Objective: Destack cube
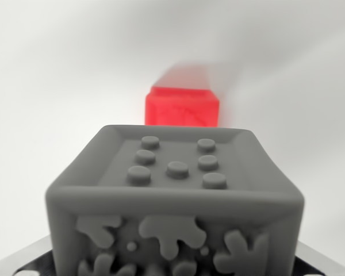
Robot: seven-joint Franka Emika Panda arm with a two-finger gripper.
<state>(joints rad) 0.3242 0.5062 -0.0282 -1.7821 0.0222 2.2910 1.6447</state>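
Wrist view only. Grey cube [175, 201] fills the lower half of the picture, very close to the camera. Its top face is recessed inside a raised rim and carries seven round studs [177, 168], set in two side columns of three with one more in the middle. The face turned toward the camera bears raised splash-like shapes and a few small dots. Red cube [182, 106] shows just above the grey cube's far top edge, centred in the picture; its lower part is hidden behind the grey one, and it looks blurred, so its surface detail cannot be read. Whether the two cubes touch cannot be told from this angle. The red cube stands on a plain white surface [52, 103] that runs up to the top of the picture with no visible seam. At the bottom corners, dark strips with pale edges [23, 261] flank the grey cube; they are the gripper's fingers, holding the grey cube.
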